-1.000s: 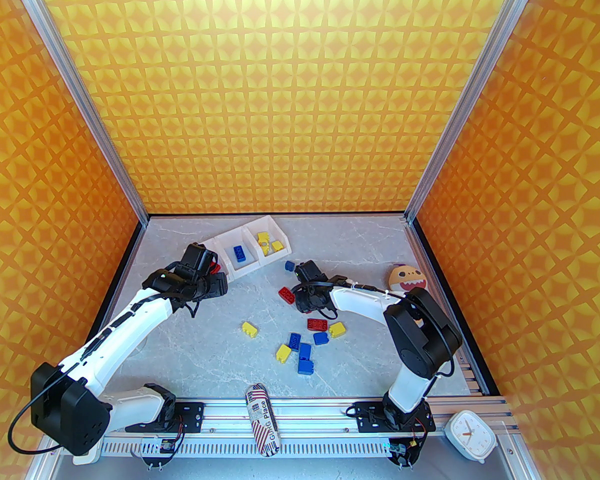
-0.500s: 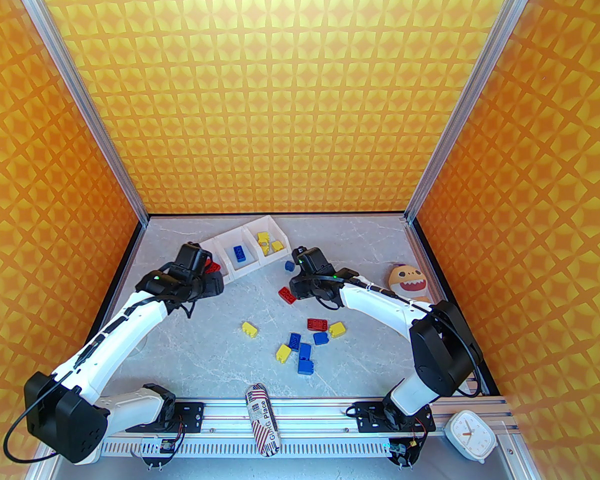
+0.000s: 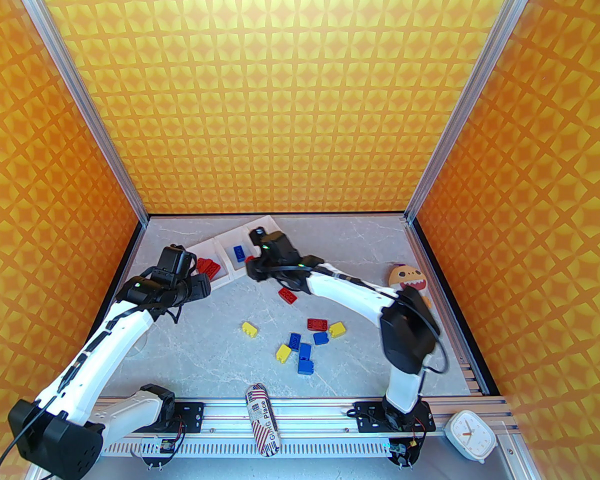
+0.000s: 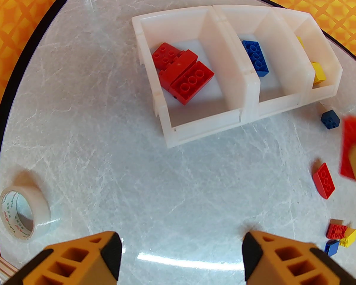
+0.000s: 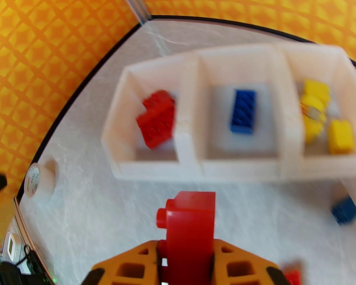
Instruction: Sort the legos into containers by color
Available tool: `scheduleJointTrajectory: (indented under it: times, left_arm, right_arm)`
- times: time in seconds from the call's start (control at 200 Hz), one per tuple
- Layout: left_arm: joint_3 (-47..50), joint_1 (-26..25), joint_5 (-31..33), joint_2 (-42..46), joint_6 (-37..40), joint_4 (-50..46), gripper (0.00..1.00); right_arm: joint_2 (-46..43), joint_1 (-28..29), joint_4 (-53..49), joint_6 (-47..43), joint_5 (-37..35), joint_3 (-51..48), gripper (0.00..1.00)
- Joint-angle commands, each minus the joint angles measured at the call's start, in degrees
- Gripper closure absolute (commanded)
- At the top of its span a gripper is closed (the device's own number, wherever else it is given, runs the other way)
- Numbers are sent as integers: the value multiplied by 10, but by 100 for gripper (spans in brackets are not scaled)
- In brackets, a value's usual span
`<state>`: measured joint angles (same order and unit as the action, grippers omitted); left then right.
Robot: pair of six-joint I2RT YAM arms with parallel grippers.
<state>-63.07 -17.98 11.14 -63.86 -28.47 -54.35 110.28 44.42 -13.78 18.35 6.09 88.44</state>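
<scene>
Orange-and-yellow patterned walls (image 3: 300,93) close in a grey marbled table (image 3: 205,363). At its far left stands the row of three joined white plastic bins (image 4: 204,126). The left bin holds a pile of red bricks (image 4: 182,71), the middle one a single blue brick (image 4: 256,58), and the right one several yellow bricks (image 5: 323,114).

The right gripper (image 5: 186,246) reaches across to the tray with its jaws clamped on a red studded brick (image 5: 191,218). The brick hangs near the front of the middle bin, toward its divider with the right bin. The left gripper (image 4: 181,248) hovers over bare table in front of the left bin, its jaws spread and holding nothing.

A scatter of loose bricks (image 3: 307,340) in all three colours waits mid-table. One red brick (image 3: 287,295) and a small dark blue brick (image 4: 330,119) lie nearer the tray.

The step appears to be delivering the held brick to the red bin. To do that well:
- Carry the brick further left, fully past the divider between the left and middle bins.
- Bring it low over the pile before the jaws part, so it cannot bounce into the blue bin.
- Keep the approach clear of the left arm, which sits close to that bin's front.
</scene>
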Motion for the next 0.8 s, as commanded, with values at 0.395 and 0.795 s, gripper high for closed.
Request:
scheduleJointTrajectory:
  times: [0.395,0.795]
  left_arm:
    - [-45,4,-8,31,-4,-61,29]
    - [-49,3,-10,41,-6,-69,29]
  right_arm:
    - [237,25,10,12,45,283,83]
    - [397,26,-90,3,56,535,73]
